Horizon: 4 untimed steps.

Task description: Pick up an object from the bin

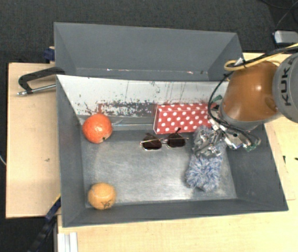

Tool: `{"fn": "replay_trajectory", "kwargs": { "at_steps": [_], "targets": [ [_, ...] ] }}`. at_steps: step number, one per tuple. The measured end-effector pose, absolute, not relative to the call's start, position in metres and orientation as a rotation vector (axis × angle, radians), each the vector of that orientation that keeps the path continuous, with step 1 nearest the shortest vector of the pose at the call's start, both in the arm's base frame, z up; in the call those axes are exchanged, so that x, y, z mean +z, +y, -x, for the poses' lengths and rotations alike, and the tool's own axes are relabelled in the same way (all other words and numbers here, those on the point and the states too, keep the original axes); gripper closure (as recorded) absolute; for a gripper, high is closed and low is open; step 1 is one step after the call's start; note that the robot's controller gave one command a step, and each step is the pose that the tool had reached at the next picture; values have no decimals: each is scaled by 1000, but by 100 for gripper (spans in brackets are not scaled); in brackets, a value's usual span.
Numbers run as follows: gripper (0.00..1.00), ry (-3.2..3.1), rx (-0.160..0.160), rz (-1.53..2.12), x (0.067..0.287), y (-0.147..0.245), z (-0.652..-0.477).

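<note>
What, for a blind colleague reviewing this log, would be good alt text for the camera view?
The arm's gripper is down at the upper end of a grey-blue fuzzy cloth at the right of a grey metal bin. Sunglasses lie left of it, a red white-dotted box behind, two orange fruits along the left side.

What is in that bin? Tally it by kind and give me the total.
Round fruit: 2, one reddish-orange, one yellower
Sunglasses: 1
Red box with white dots: 1
Blue-grey fuzzy cloth: 1, lying under the gripper
Total: 5
</note>
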<state>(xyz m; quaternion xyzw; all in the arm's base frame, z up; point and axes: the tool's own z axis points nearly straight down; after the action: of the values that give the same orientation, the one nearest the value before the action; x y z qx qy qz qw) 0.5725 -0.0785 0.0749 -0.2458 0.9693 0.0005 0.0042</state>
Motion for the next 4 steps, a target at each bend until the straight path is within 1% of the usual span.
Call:
{"fn": "replay_trajectory", "kwargs": {
  "at_steps": [1, 3, 4],
  "targets": [
    [100, 3030, 0, 808, 185, -94, -566],
    [100, 3031, 0, 808, 185, -94, -566],
    [100, 3035, 2, 803, 188, -88, -559]
  ]
}}
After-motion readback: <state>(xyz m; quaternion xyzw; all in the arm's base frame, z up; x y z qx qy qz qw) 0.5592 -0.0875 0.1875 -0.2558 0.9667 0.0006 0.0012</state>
